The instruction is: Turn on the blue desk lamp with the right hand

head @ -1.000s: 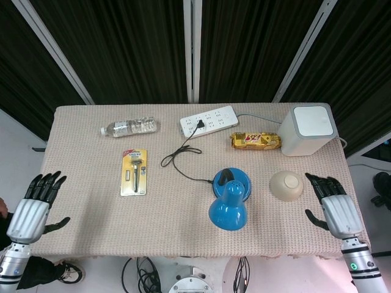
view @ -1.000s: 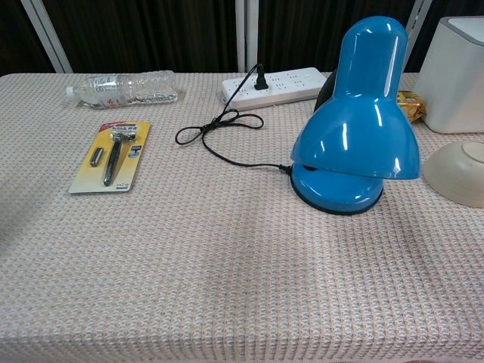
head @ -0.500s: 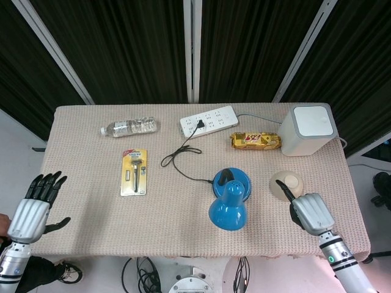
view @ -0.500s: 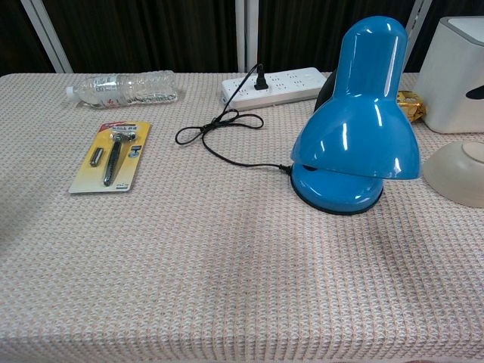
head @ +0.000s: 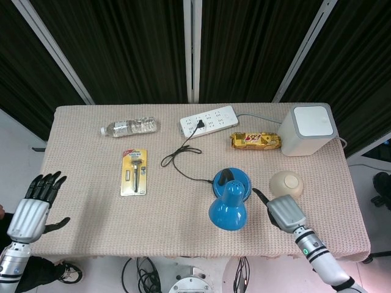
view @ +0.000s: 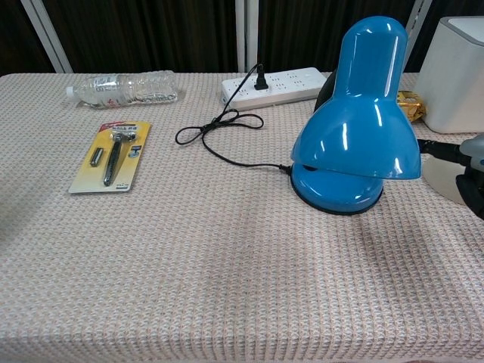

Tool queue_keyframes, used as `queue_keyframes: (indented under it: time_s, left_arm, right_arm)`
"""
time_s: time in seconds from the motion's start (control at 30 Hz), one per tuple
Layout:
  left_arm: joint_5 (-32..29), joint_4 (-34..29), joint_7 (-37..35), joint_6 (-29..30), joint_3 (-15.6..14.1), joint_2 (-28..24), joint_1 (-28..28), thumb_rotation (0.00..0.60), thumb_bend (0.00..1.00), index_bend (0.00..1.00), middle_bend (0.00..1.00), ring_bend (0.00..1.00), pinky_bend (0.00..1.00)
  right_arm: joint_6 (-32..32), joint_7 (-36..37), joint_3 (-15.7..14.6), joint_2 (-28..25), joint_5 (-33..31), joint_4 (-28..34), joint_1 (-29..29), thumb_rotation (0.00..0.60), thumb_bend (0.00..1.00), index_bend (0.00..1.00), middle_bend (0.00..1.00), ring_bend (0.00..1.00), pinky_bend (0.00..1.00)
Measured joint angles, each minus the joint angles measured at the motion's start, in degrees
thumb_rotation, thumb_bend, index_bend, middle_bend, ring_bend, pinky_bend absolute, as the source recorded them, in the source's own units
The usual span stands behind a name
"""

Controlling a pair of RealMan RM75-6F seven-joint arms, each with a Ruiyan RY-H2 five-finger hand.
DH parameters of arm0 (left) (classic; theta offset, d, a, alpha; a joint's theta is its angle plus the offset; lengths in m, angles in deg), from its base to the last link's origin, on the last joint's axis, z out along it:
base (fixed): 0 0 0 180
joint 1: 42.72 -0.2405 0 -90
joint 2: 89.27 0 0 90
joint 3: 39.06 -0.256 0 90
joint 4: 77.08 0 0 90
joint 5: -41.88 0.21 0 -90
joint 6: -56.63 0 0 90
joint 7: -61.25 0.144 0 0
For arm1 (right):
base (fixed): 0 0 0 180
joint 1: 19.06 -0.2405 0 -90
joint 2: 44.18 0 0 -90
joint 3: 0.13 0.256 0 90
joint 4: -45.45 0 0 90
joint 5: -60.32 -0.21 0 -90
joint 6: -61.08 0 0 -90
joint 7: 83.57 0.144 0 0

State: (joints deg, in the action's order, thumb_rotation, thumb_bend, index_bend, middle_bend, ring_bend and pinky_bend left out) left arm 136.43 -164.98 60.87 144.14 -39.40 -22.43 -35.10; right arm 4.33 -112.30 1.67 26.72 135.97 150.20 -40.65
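Observation:
The blue desk lamp [head: 229, 198] stands at the front middle of the table, its shade [view: 355, 113] leaning toward me over the round base [view: 336, 189]. Its black cord [head: 182, 160] runs to the white power strip [head: 209, 121]. My right hand [head: 282, 212] hovers just right of the lamp, holding nothing, with one dark finger [head: 259, 196] stretched toward the lamp and the rest curled in. In the chest view the right hand [view: 463, 165] shows at the right edge beside the shade. My left hand [head: 33, 204] hangs off the table's left front corner, fingers spread.
A cream bowl [head: 287, 182] lies close behind the right hand. A white box [head: 308, 130] and a yellow snack pack [head: 256, 141] sit at the back right. A water bottle [head: 129, 127] and a razor pack [head: 134, 172] lie on the left.
My right hand has moved left from the table's right edge, past the bowl, to just beside the lamp, and now enters the chest view. The left hand has stayed still.

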Motion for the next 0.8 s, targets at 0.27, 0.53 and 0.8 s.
queue_keyframes:
  time_s: [0.27, 0.53, 0.8]
  left_arm:
    - [0.1, 0.1, -0.2, 0.0, -0.1, 0.0, 0.1, 0.6, 0.04, 0.0, 0.0, 0.0, 0.0]
    - [0.2, -0.1, -0.1, 0.3, 0.0, -0.1, 0.0, 0.6, 0.04, 0.0, 0.0, 0.0, 0.0]
    - [0.1, 0.0, -0.2, 0.2, -0.1, -0.1, 0.0, 0.6, 0.04, 0.0, 0.0, 0.0, 0.0]
  right_arm:
    - [1.0, -3.3, 0.7, 3.6, -5.6, -2.1, -2.4, 0.6, 1.0, 0.0, 0.93, 0.84, 0.73]
    - [3.3, -4.8, 1.0, 5.6, -10.3, -3.8, -5.5, 0.6, 1.0, 0.0, 0.93, 0.84, 0.73]
    - [4.0, -5.0, 0.6, 6.6, -12.6, -5.0, -7.5, 0.6, 1.0, 0.0, 0.93, 0.84, 0.73]
